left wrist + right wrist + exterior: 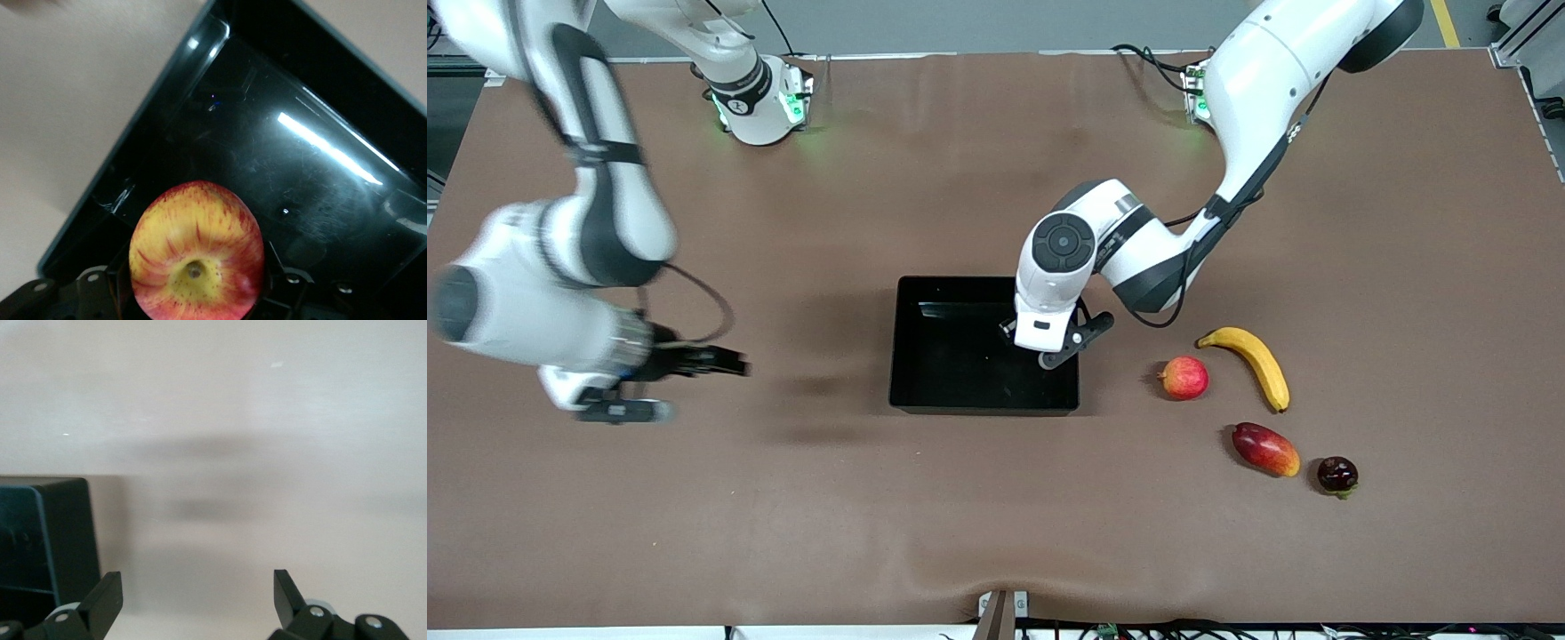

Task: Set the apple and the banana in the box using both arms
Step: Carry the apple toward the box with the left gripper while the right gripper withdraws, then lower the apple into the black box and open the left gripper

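Observation:
The apple (195,257), red with yellow streaks and a yellowish stem dimple, sits between the jaws of my left gripper (1055,349), which is shut on it above the black box (925,356), over the corner toward the left arm's end. In the front view the wrist hides the apple. The box's glossy floor (300,167) lies bare beneath the fruit. The banana (1254,360) lies on the table beside the box, toward the left arm's end. My right gripper (685,387) hangs open and holds nothing above the table toward the right arm's end, its fingertips (107,597) wide apart.
A pinkish-red round fruit (1184,378) lies between the box and the banana. A red-orange mango (1265,449) and a small dark fruit (1337,474) lie nearer the front camera than the banana. One corner of the box (40,540) shows in the right wrist view.

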Robot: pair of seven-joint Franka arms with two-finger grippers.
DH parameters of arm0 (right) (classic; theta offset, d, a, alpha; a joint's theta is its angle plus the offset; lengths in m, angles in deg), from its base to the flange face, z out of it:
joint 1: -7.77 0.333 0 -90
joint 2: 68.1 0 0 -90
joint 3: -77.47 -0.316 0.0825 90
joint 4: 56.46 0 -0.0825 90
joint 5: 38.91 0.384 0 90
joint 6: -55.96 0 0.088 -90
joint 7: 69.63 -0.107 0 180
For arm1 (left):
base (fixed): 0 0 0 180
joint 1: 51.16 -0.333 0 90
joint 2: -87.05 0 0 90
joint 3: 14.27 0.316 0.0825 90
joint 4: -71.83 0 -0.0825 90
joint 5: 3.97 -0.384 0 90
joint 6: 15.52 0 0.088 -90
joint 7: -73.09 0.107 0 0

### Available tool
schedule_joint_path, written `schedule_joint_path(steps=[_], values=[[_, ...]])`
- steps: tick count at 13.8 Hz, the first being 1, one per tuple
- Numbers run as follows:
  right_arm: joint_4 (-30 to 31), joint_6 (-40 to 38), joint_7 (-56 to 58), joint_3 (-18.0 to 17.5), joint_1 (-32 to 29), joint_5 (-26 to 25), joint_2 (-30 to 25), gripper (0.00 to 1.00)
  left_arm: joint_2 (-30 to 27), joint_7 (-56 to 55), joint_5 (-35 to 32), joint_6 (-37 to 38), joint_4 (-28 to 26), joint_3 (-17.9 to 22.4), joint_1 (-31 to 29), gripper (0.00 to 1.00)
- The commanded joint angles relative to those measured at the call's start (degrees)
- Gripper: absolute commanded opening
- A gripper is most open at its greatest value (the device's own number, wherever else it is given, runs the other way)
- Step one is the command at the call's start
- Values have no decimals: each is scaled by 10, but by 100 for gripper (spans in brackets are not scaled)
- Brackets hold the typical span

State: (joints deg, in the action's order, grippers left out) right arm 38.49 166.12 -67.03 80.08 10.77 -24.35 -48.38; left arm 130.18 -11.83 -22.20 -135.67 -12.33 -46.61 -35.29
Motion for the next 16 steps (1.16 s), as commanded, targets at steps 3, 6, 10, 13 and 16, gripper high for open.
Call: schedule_joint_path(steps=[3, 6, 10, 13, 16], values=[[15, -89, 21, -14, -69, -68, -87, 100, 41, -14, -31, -37, 16, 52, 48, 0], [16, -137, 22, -14, -83, -84, -138, 100, 54, -14, -32, -47, 16, 55, 50, 8], [19, -170, 14, -20, -43, -116, -201, 100, 39, -6, -34, -47, 17, 55, 45, 100], [5, -180, 8, -20, -47, -118, -205, 100, -15, -5, -28, -40, 25, 54, 37, 100], [-27, -212, -5, -16, -53, -117, -205, 100, -84, 11, -25, 8, 32, 48, -7, 100]])
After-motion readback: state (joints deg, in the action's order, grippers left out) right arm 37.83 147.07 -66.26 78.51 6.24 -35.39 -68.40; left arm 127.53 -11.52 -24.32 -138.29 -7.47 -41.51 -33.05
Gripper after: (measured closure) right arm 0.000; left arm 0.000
